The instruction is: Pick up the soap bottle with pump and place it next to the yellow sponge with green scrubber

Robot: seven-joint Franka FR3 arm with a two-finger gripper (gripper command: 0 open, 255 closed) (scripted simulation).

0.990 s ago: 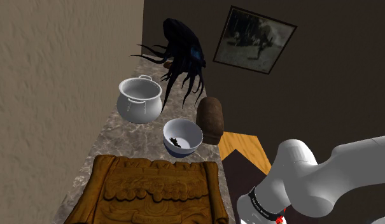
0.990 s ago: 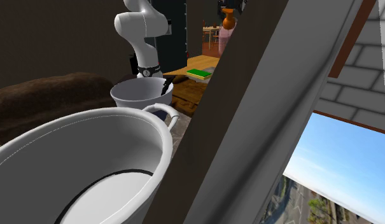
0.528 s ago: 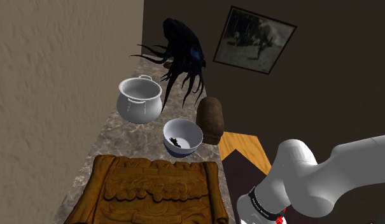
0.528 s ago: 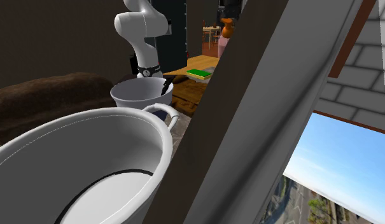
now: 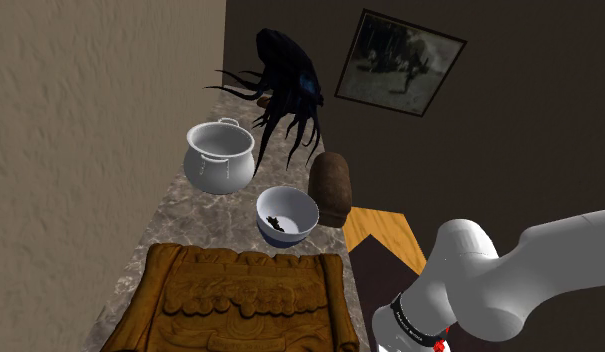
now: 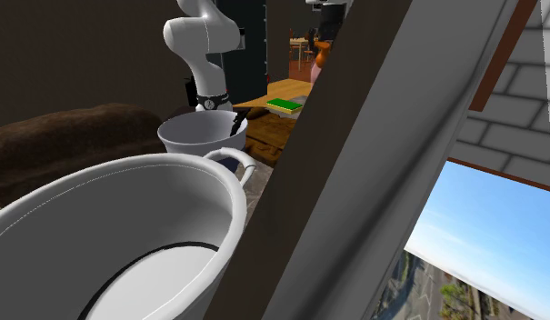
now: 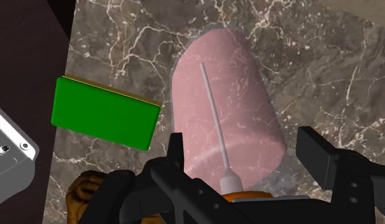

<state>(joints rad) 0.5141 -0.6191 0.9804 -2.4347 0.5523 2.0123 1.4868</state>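
Observation:
My gripper (image 7: 245,149) is shut on the soap bottle (image 7: 216,108), a pink see-through bottle with an orange pump collar. A black finger presses on each side of it. The bottle hangs over a brown marble surface (image 7: 324,70). Close beside it lies the sponge (image 7: 102,113), with its green scrubber face up and a thin yellow edge showing. In the second exterior view the bottle (image 6: 317,60) hangs behind and above the sponge (image 6: 285,105), partly hidden by a dark slanted beam (image 6: 373,136).
On the counter stand a white pot (image 5: 220,155), a white bowl (image 5: 286,214), a brown loaf-shaped thing (image 5: 330,187) and a carved wooden tray (image 5: 235,298). A dark trailing plant (image 5: 285,80) hangs at the wall. A grey metal part (image 7: 7,141) lies near the sponge.
In the second exterior view the bottle has come down a little, and the black hand now shows above it. The shoulder view is unchanged.

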